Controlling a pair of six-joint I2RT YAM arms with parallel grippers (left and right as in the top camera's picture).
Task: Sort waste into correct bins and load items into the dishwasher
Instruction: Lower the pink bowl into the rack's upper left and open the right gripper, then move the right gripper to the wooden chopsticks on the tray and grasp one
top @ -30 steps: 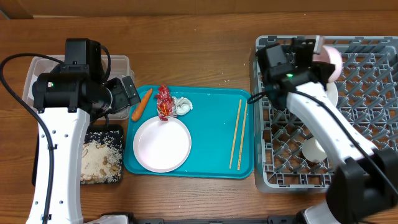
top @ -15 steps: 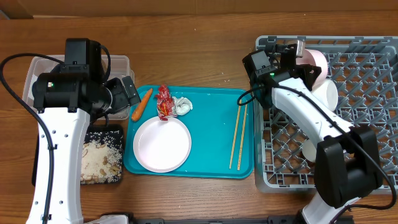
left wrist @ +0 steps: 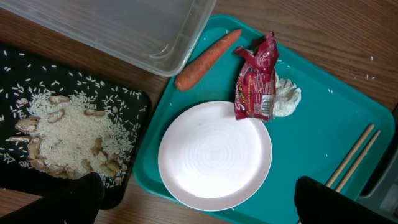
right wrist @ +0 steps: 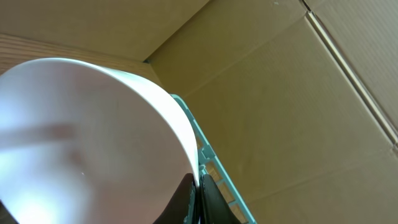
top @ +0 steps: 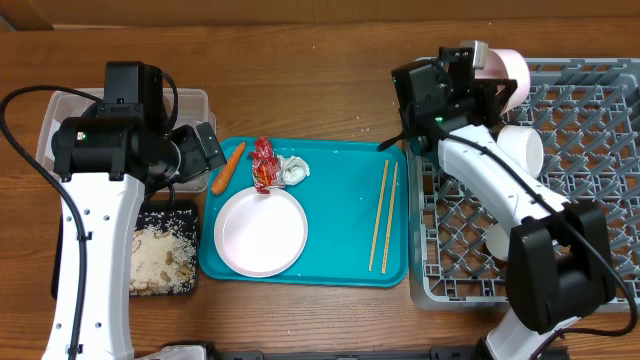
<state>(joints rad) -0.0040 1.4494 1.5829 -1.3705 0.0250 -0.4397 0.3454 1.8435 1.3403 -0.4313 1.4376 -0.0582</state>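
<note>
- Sitting closest to the robot, on the left, is a shallow black rectangular tray (left wrist: 132, 127) with rice and food bits lying in it.
- A flat round white plate (top: 261, 231) is lying just beside it, on the near left part of a big teal plastic tray (top: 345, 215).
- A pair of thin light wooden chopsticks (top: 380, 215) is lying on the right part of the teal tray, well apart from the plate.
- A large square grey plastic dish rack (top: 590, 200) is standing to the right, and a small round white bowl (top: 503, 240) is sitting in its near left part.
- Farther back on the teal tray, a crumpled red wrapper (top: 264, 163) is touching the plate's far edge. A crumpled white tissue ball (top: 294, 170) is touching the wrapper's right side. A small orange carrot (top: 228, 167) is lying at the far left corner.
- The left gripper (top: 203, 150) is hanging near the carrot, its fingers (left wrist: 68, 199) spread wide apart and holding nothing.
- A clear rectangular plastic tub (top: 190, 102) is sitting behind the black tray, partly hidden by the left arm.
- A second white bowl (top: 520, 148) is lying on its side farther back in the rack.
- Farthest away, the right gripper (right wrist: 198, 196) is pinching tight on the rim of a third round pink bowl (top: 508, 68), which is tipping on its side at the rack's far left corner.
</note>
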